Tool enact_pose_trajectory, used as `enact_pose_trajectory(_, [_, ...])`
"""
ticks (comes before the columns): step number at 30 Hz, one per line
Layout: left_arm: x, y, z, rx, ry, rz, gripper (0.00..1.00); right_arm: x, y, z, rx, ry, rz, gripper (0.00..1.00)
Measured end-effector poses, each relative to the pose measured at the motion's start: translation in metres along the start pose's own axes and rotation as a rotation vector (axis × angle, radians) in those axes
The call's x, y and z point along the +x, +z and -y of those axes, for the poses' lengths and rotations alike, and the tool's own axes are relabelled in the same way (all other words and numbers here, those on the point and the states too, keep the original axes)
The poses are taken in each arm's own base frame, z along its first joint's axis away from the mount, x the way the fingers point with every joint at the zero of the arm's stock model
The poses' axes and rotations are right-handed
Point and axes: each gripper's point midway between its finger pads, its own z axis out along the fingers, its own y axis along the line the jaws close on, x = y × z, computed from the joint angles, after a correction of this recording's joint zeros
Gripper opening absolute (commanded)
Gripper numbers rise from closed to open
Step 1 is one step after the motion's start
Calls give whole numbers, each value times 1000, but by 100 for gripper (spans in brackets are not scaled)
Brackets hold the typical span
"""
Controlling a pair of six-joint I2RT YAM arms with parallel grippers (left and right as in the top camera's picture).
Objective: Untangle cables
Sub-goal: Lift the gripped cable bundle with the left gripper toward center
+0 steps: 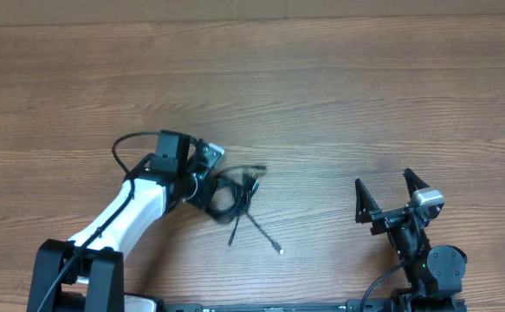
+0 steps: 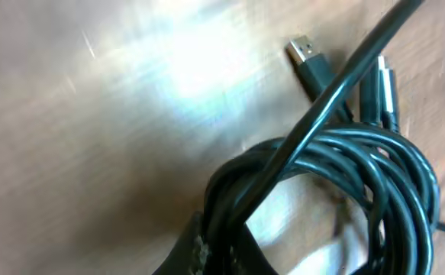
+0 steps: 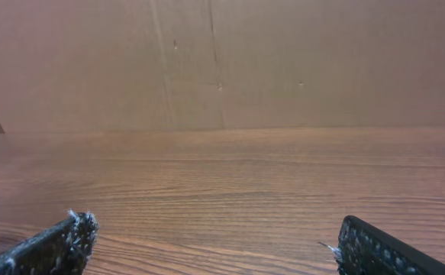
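On the wooden surface (image 1: pixel 321 78), the cables (image 1: pixel 233 198) are clamped in closed left jaws; right jaws gape empty. Grasp made; a separating pull is judged next.

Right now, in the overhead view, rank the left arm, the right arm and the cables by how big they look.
1. left arm, clearly largest
2. right arm
3. cables, smallest: a small coil with thin tails

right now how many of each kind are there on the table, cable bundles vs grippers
cable bundle: 1
grippers: 2, left gripper and right gripper
total: 3
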Motion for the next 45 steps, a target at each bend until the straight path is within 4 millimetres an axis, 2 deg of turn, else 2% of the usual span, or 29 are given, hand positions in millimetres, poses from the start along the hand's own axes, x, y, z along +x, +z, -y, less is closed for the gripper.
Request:
enact_pose_trajectory(3, [-33, -4, -7, -28, 38, 121, 4, 0, 0, 0, 0, 0, 0, 100])
enact_pose_trajectory(5, [-38, -5, -9, -34, 45, 142, 4, 0, 0, 0, 0, 0, 0, 100])
enact_pose_trajectory(12, [-25, -4, -16, -80, 29, 83, 4, 0, 0, 0, 0, 0, 0, 100])
enact_pose_trajectory(45, [-22, -4, -21, -111, 24, 65, 4, 0, 0, 0, 0, 0, 0, 100])
